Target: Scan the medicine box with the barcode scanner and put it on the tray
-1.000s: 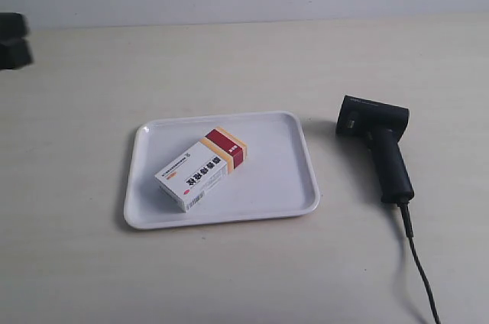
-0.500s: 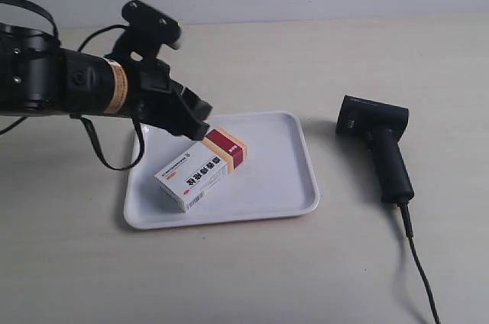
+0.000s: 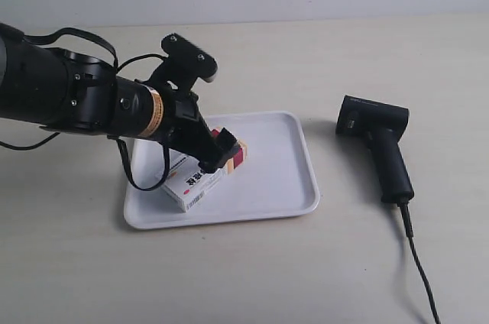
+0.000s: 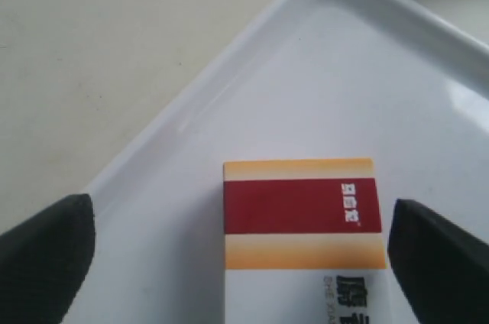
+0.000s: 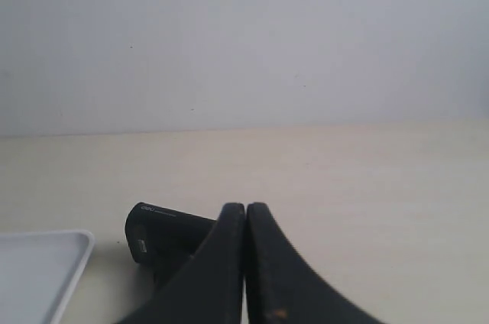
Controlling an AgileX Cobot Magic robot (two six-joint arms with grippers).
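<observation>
left gripper (image 4: 237, 240) spread wide, straddling medicine box (image 4: 302, 217) on tray (image 4: 229, 95). carton judged light, stiff-walled, crushable; best taken across long sides. right gripper (image 5: 245, 263) closed, empty.

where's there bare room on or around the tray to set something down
Free: the tray floor on the side nearer the barcode scanner, the table strip between tray and scanner, and the wide table in front of the tray. Crowded: the tray's other half, where the open left gripper straddles the medicine box.
</observation>
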